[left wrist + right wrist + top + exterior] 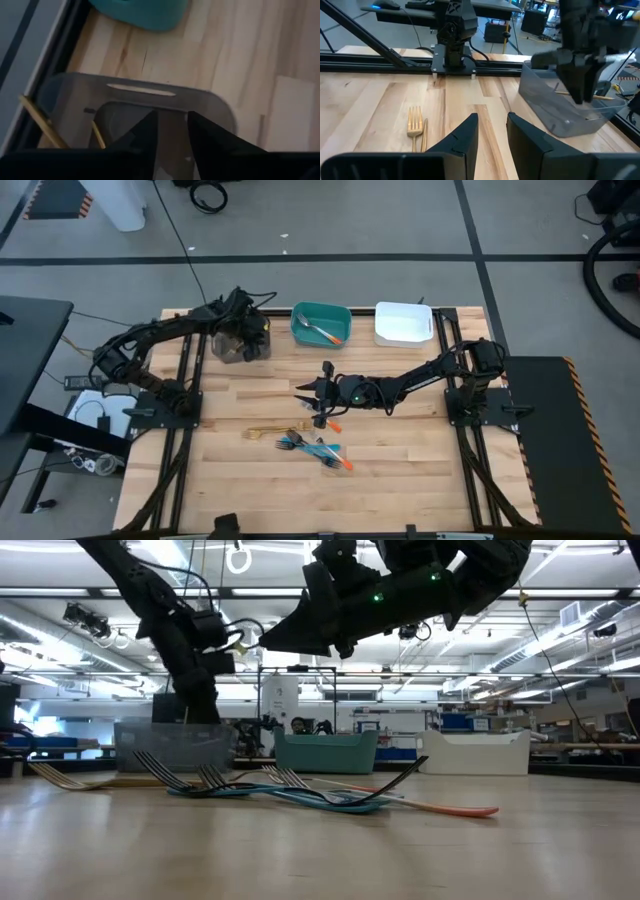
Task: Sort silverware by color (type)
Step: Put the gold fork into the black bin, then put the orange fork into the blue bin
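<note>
Sorting partly done: gold pieces stand in the grey bin (240, 345), one fork lies in the teal bin (320, 325). Left hand (170, 131) over the grey bin, narrowly open, empty. Right hand (303, 391) mid-tabletop, narrowly open, empty. Still loose: gold fork (265, 433) and the blue/orange-handled pile (318, 450).

You're working on a table (400, 470) of pale wood planks with a smooth, lightly satin finish, and the grey bin (570, 107) on it looks like translucent, slightly glossy plastic. The teal bin (321, 324) and white bin (403, 323) look like opaque, smooth plastic. Your gold fork (415, 121) has a shiny metal look, and both grippers, the left (170, 145) and the right (492, 145), show matt black fingers.
</note>
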`<state>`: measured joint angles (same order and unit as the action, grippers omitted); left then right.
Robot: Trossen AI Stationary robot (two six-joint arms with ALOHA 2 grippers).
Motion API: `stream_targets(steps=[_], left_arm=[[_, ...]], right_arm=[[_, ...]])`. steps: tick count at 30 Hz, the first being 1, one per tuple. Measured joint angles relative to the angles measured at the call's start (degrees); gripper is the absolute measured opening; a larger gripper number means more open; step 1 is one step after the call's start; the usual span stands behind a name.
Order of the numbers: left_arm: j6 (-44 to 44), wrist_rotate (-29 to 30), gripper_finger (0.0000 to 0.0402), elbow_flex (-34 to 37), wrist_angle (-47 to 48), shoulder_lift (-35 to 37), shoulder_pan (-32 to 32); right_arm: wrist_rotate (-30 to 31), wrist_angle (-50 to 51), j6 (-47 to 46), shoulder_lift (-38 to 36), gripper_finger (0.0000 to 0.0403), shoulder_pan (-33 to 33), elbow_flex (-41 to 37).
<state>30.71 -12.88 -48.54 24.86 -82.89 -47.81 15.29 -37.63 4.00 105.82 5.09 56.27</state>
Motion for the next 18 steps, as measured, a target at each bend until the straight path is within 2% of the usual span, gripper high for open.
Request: stream_targets(steps=[7, 14, 18], left_arm=[[-3.3, 2.0, 0.0112, -5.4, 8.3, 5.5, 3.1], [-8.1, 3.2, 0.0112, -5.5, 9.4, 9.2, 12.2], [-12.1, 3.2, 0.0112, -5.5, 9.7, 10.4, 18.3]], right_arm=[[-1.0, 1.2, -1.0, 0.0, 0.0109, -0.5, 0.0], [-1.0, 3.3, -1.6, 0.0, 0.0109, -0.5, 0.0], [1.2, 6.1, -3.0, 0.0, 0.0109, -0.3, 0.0]])
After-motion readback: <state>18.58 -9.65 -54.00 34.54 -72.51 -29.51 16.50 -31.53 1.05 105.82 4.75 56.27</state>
